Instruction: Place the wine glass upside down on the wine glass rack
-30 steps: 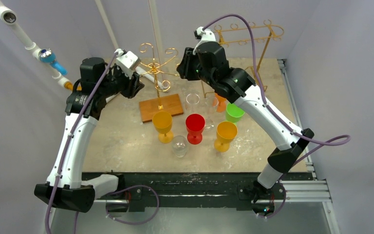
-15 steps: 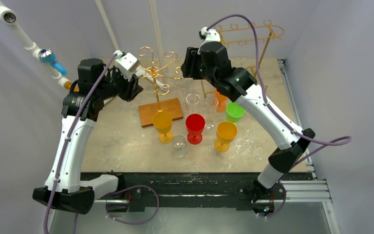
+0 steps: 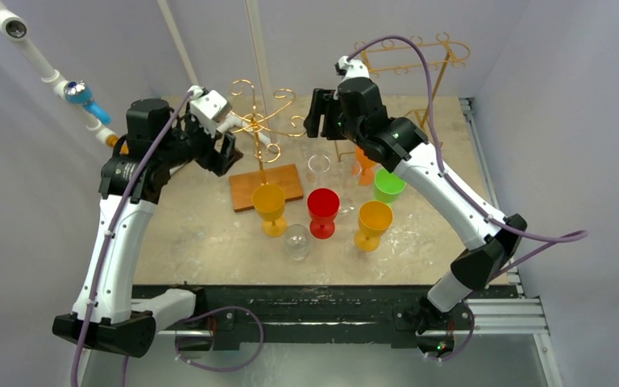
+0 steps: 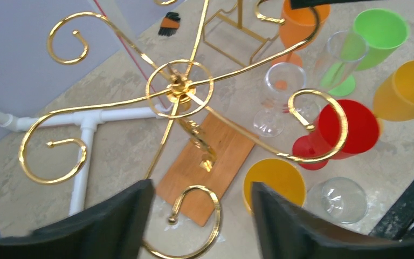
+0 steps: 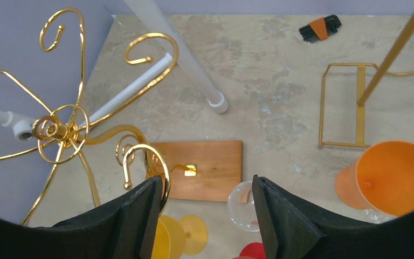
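Two sets of jaws hang either side of the gold rack, level with its curled arms, and neither holds anything. The left jaws stand partly open and the right jaws about as wide, each with only air and the rack's scrolls between the fingers. No glass hangs on the rack yet. The glasses all stand upright on the surface in front of the rack's wooden base, among them a red glass, a yellow glass, a green glass and a clear glass. Which one is meant I cannot tell. The arms seem held high to stay clear of the scrolls before one reaches down for a stem. No brand, label or writing is legible.
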Controlling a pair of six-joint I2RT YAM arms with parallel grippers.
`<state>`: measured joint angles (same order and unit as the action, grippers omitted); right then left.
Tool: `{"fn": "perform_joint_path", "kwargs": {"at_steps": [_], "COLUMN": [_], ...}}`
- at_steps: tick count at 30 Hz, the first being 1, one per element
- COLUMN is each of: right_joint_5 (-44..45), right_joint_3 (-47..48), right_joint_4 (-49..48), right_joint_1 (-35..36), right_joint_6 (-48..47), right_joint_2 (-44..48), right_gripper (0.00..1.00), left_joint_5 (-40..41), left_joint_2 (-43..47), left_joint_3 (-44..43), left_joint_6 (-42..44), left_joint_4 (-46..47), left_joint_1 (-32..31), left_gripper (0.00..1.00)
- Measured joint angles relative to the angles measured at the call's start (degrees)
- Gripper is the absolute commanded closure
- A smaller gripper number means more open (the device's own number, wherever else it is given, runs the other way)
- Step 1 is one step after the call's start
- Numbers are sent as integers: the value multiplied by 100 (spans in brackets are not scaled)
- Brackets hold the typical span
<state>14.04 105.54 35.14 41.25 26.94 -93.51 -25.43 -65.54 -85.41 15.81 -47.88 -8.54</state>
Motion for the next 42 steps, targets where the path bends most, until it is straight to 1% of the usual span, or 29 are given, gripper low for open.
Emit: {"fn": "perform_joint_path", "kwargs": {"at_steps": [1,2,3,6,11,14,17,20,23,25,29,32,37,39,42], "right_joint_5": [15,7,-2,59,341,450,450,387,195,50,-190,-293,-450,-531,-660], "right_joint_3": [-107,-254,-389,-901,-1655,-1801,-1777,-1394,-927,-734,-492,-365,-129,-7,129], "right_joint_4": [-4,-39,-107,-223,-256,-278,-422,-367,-323,-289,-146,2,203,229,273], "right_joint_1": [-33,-68,-85,-81,-83,-83,-83,-83,-81,-79,-76,-79,-83,-83,-81], "right_joint_6": [4,35,55,94,120,136,131,101,46,-9,-146,-221,-286,-295,-295], "right_joint_2": [70,170,271,691,1362,1456,1364,1075,664,494,387,382,354,306,236], "right_gripper": [28,27,26,22,22,23,24,26,26,26,27,26,24,23,22], "left_joint_5": [-37,-118,-136,-146,-227,-295,-299,-247,-153,-9,46,107,177,188,208], "left_joint_2": [13,50,105,234,254,262,341,518,501,448,442,446,452,459,459], "left_joint_3": [0,0,0,-92,-599,-852,-756,-208,201,243,280,363,452,452,452], "left_joint_6": [-7,-28,-17,13,90,94,90,48,20,24,28,35,44,46,50], "left_joint_4": [11,15,0,-109,-334,-404,-334,-107,35,160,308,393,501,511,546], "left_joint_1": [-2,-17,-39,-48,-48,-48,-48,-48,-48,-26,-24,-22,-22,-22,-22], "left_gripper": [8,2,0,0,0,0,1,4,11,16,31,37,51,52,52]}}
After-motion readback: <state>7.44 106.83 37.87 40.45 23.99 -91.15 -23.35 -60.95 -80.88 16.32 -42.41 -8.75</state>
